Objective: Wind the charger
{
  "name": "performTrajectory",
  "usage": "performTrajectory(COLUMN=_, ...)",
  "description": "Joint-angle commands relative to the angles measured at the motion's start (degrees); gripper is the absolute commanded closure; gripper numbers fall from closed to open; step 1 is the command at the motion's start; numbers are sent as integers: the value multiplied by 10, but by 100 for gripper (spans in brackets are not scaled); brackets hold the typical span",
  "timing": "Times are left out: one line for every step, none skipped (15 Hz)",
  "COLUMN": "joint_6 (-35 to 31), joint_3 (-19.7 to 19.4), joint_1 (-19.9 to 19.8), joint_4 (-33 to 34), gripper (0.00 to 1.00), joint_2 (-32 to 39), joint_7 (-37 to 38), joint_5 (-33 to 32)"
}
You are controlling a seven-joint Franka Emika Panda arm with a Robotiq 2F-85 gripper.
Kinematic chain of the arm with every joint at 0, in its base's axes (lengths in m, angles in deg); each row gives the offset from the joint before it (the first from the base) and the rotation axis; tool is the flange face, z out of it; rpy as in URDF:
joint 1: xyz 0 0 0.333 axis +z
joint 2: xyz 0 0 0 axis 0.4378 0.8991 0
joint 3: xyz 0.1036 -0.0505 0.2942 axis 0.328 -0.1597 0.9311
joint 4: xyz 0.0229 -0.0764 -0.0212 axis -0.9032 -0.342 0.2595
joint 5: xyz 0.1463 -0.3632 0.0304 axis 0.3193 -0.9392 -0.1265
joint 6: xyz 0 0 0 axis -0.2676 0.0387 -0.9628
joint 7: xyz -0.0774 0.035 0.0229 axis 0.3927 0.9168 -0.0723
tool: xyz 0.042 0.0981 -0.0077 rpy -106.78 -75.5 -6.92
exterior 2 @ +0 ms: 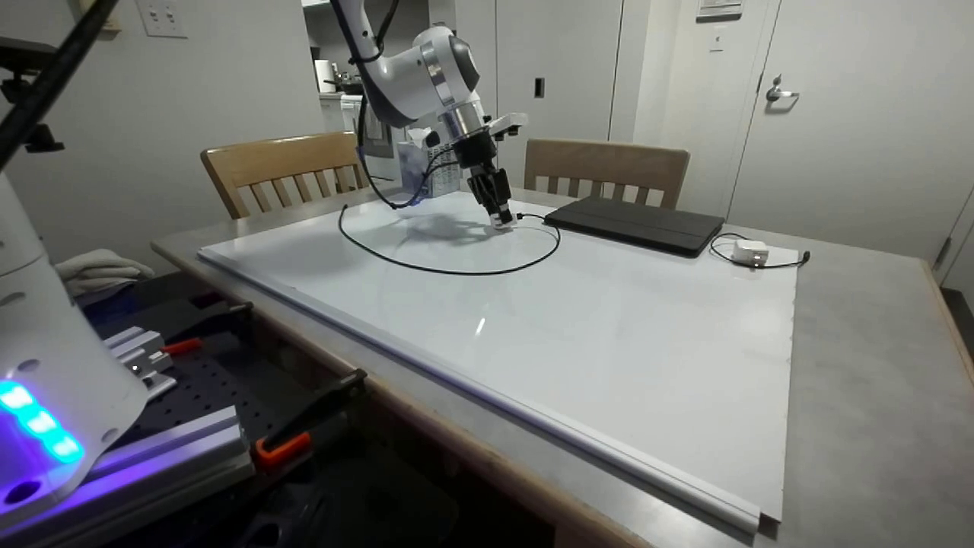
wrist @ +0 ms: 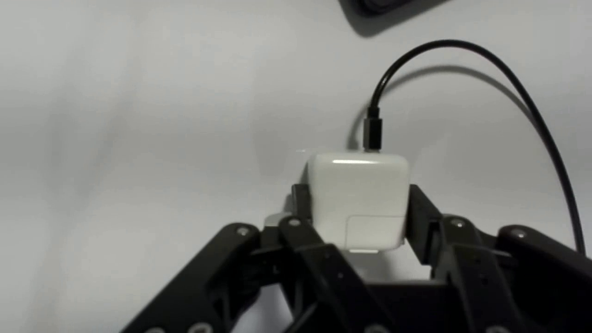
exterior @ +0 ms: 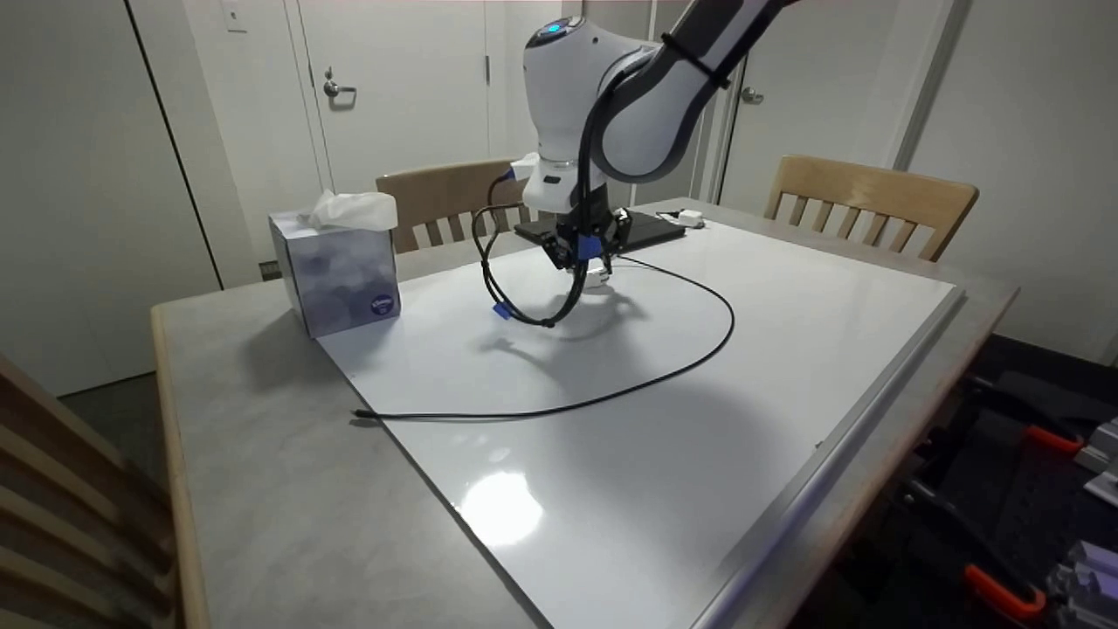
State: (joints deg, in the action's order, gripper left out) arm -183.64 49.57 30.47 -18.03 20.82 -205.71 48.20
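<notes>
Winding looks not yet begun: the pincer is clamped on the white adapter block, on or just above the whiteboard on the table, its plugged-in black cable spread in one wide curve, every coil left to make.

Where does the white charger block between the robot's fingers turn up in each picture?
In an exterior view: the white charger block, small, a little above and right of centre.
In an exterior view: the white charger block just above centre, left of the dark laptop.
In the wrist view: the white charger block, large, below and right of centre, between the fingers.
Shared landmark: the black cable, curving in all three views.
</notes>
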Motion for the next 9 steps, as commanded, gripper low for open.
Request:
performTrajectory(joint_6=-23, joint_3=1, joint_1=19, joint_4=-40, gripper=75, joint_2=-20, joint_7=-39, joint_5=-55)
performTrajectory(joint_6=-27, joint_3=2, joint_1=24, joint_4=-46, gripper=75, joint_2=-22, joint_7=-45, joint_5=-75)
performTrajectory(joint_6=-30, joint_3=2, joint_1=29, joint_4=-54, gripper=75, joint_2=-27, joint_7=-48, joint_5=-97)
performTrajectory(joint_6=-32, joint_3=2, joint_1=35, joint_4=-63, gripper=75, joint_2=-31, joint_7=-50, joint_5=-120)
performTrajectory(joint_6=-32, joint_3=2, joint_1=40, joint_4=-72, gripper=75, joint_2=-36, joint_7=-51, joint_5=-145)
performTrajectory(joint_6=-35, joint_3=3, joint_1=46, joint_4=-86, gripper=75, joint_2=-44, joint_7=-47, joint_5=-174)
performTrajectory(joint_6=-44, joint_3=3, joint_1=49, joint_4=-99, gripper=75, joint_2=-52, joint_7=-42, joint_5=-204)
performTrajectory(joint_6=-74, joint_3=2, joint_1=48, joint_4=-111, gripper=75, joint_2=-58, joint_7=-29, joint_5=-240)
performTrajectory(joint_6=-102, joint_3=6, joint_1=42, joint_4=-121, gripper=75, joint_2=-67, joint_7=-2, joint_5=-257)
